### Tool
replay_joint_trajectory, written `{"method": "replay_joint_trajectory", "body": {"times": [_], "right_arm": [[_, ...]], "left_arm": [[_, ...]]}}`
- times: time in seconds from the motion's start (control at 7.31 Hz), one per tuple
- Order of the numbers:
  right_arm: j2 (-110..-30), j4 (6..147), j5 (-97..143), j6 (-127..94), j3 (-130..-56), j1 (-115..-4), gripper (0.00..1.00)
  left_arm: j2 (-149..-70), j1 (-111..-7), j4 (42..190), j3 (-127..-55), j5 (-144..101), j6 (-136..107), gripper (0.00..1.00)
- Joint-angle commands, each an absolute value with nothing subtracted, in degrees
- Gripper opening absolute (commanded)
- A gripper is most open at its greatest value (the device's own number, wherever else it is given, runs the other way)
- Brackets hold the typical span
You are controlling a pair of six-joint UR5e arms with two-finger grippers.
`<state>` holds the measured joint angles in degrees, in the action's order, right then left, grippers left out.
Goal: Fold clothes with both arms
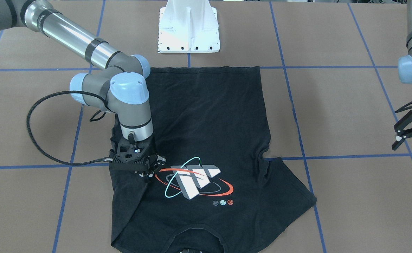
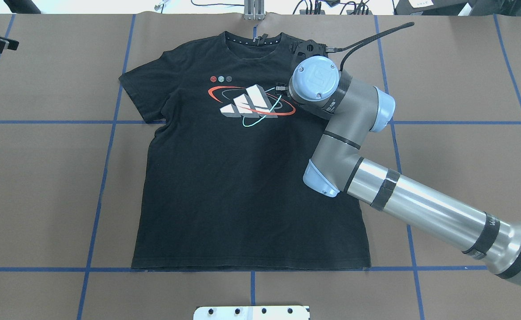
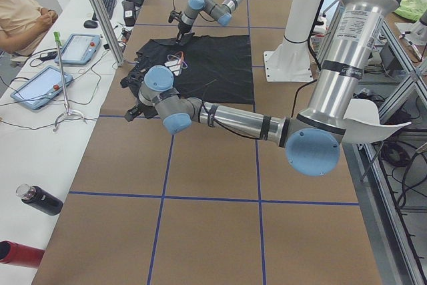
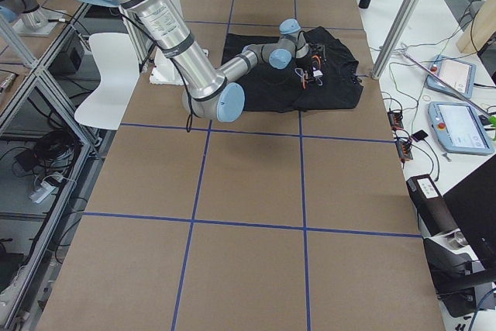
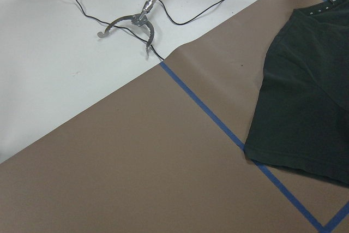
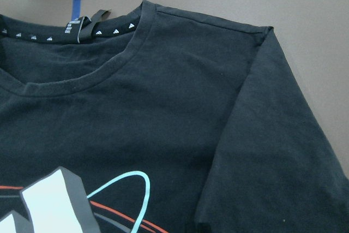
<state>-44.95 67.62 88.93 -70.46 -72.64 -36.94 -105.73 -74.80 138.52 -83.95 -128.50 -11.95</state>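
Bare table (image 2: 42, 178) lies open between the left gripper (image 1: 401, 131) and the shirt (image 2: 242, 178). The right arm (image 2: 420, 204) crosses above the shirt's other side.

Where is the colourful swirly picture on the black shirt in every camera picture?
Front-facing: graphic lower middle, above the collar.
Overhead: graphic upper middle, below the collar.
Exterior left: graphic tiny, far, upper left of centre.
Exterior right: graphic small, upper right of centre.
Left wrist: not in it; only a sleeve shows.
Right wrist: graphic bottom-left corner, cut off.
Shared landmark: the collar, beside the graphic.
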Motion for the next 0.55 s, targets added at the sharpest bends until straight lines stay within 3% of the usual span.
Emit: {"method": "replay_joint_trajectory", "body": {"times": [0.0, 0.41], "right_arm": [[-44.8, 67.7, 87.9, -70.7, -72.7, -36.4, 0.99], [-44.9, 74.5, 98.6, -67.4, -77.6, -42.3, 1.00]], "left_arm": [[-105.8, -74.6, 138.5, -83.8, -128.5, -12.0, 1.00], [-109.7, -68.1, 138.5, -83.1, -117.9, -28.2, 1.00]]}}
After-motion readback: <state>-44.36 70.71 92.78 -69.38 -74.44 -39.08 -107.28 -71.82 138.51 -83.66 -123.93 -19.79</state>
